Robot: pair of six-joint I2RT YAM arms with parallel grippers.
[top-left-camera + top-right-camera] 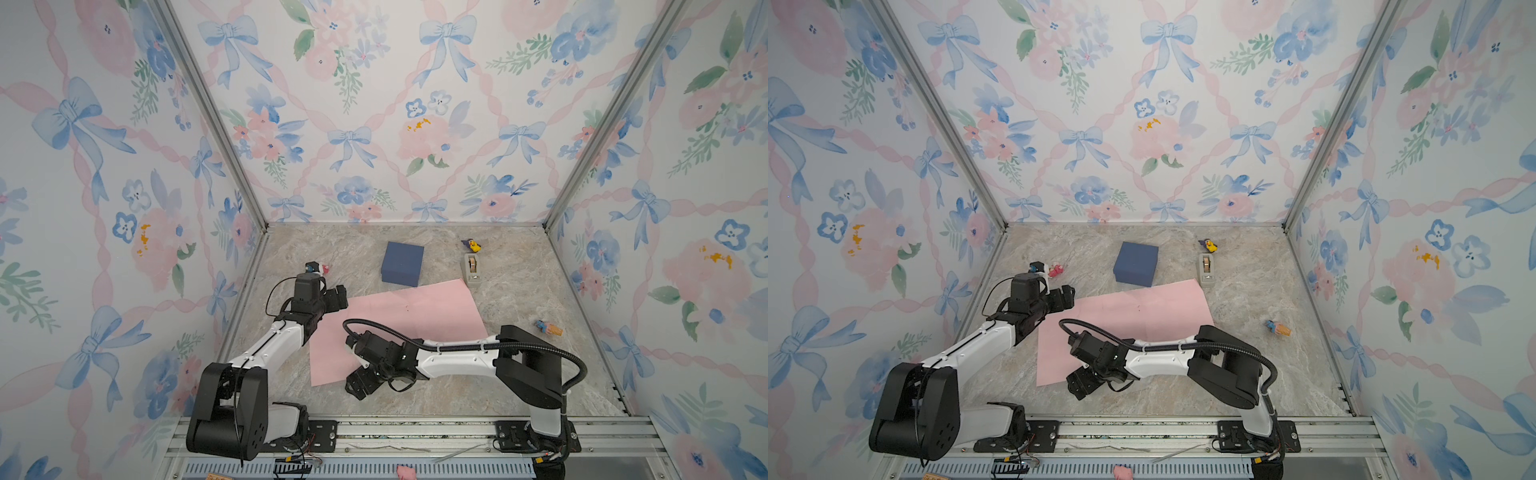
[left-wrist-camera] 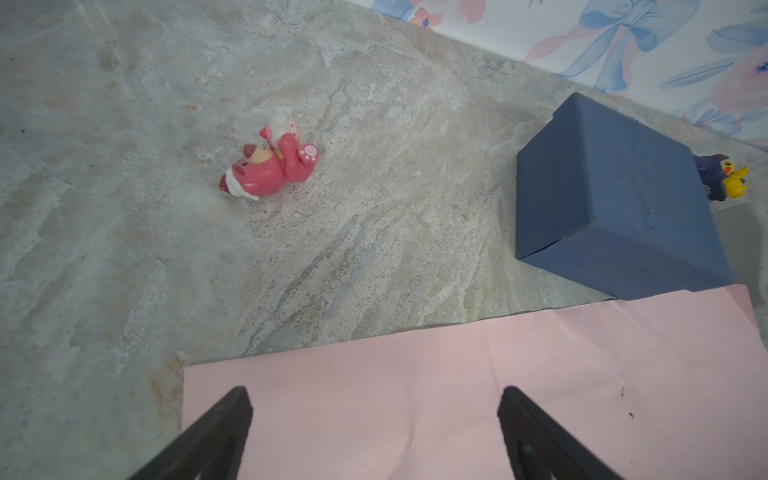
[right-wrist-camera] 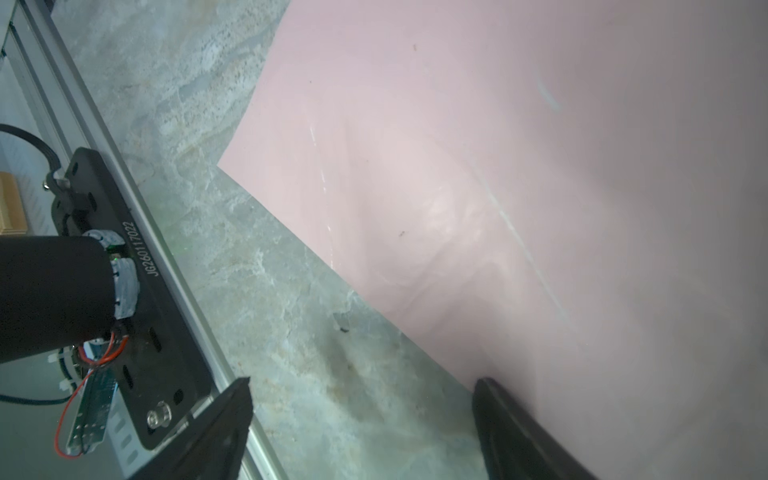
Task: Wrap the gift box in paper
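The navy gift box [image 1: 402, 264] [image 1: 1136, 264] [image 2: 615, 199] stands lid on toward the back of the table, at the far edge of the paper [image 1: 407, 320] [image 1: 1133, 316] [image 2: 457, 395] [image 3: 498, 166]. The paper lies flat, pale pink face up, faintly creased. My left gripper [image 1: 341, 297] [image 1: 1068, 296] [image 2: 374, 395] hovers open over the sheet's far left corner, holding nothing. My right gripper [image 1: 358, 387] [image 1: 1079, 386] [image 3: 361, 384] is open at the sheet's near edge, one finger [image 3: 498, 415] over the paper and the other toward the front rail.
A grey tape dispenser [image 1: 471, 269] [image 1: 1205, 269] sits right of the box, with a yellow-purple figurine [image 1: 471, 245] [image 2: 725, 176] behind it. A pink figurine [image 1: 325, 269] [image 2: 270, 166] lies far left, a blue-orange one [image 1: 548, 328] at right. An aluminium rail [image 1: 415, 432] [image 3: 124, 166] borders the front.
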